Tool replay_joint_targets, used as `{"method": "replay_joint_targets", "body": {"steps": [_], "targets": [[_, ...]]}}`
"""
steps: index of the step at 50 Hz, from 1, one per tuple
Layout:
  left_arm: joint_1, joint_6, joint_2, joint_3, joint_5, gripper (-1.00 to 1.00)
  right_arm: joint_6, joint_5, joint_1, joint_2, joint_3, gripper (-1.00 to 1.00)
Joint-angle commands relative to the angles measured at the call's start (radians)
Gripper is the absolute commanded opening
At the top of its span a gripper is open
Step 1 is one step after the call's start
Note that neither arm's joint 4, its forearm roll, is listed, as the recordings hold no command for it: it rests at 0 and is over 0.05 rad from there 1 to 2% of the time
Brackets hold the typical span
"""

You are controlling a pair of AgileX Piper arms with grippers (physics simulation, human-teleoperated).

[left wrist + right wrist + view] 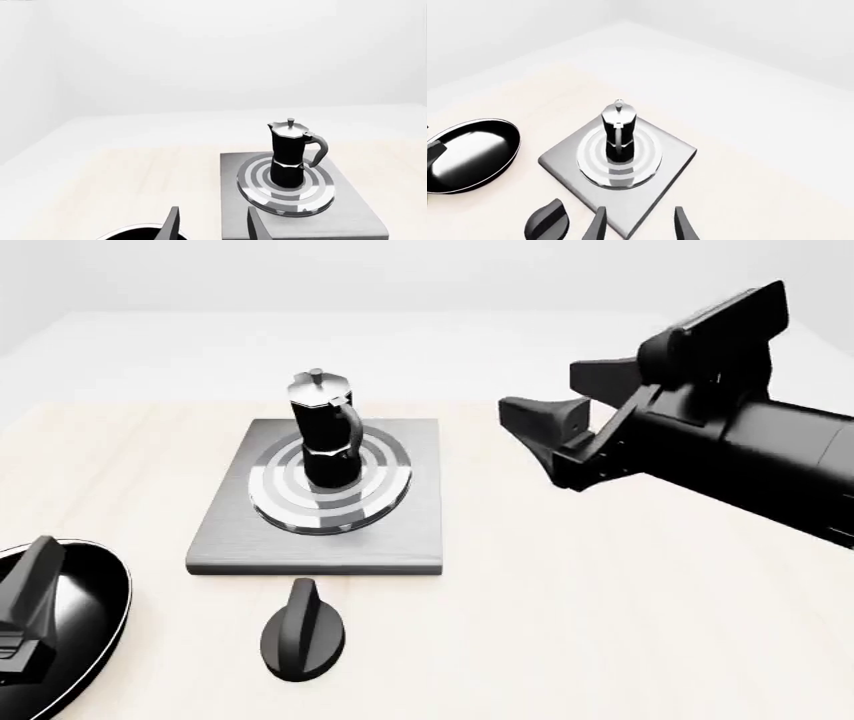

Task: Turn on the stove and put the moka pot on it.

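Moka pot point(324, 430) stands upright on the stove point(400, 530) burner; my right fingers point(638, 225) and left fingers point(211, 225) hang apart, empty. Whether the knob point(303, 632) is turned on, I cannot tell.

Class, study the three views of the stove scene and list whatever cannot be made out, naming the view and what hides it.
1. Black oval knob: no marking shows in any view, so on or off is unclear.
2. Round black frying pan: cut off by the front view's edge and partly covered by the left gripper.
3. Right gripper: all but its fingertips is cut off by the right wrist view's edge.
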Motion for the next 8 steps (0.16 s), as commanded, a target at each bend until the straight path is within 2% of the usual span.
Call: {"method": "replay_joint_targets", "body": {"steps": [1, 3, 5, 8], "targets": [[-0.001, 0.002, 0.000, -0.006, 0.000, 1.00, -0.028, -0.071, -0.038, -0.108, 0.167, 1.00], [0.002, 0.002, 0.000, -0.004, -0.002, 1.00, -0.033, -0.089, -0.051, -0.132, 0.196, 1.00], [-0.003, 0.006, 0.000, -0.008, 0.001, 1.00, 0.005, -0.123, -0.068, -0.176, 0.247, 1.00], [-0.012, 0.010, 0.000, -0.005, -0.001, 1.00, -0.016, -0.160, -0.056, -0.193, 0.303, 1.00]]}}
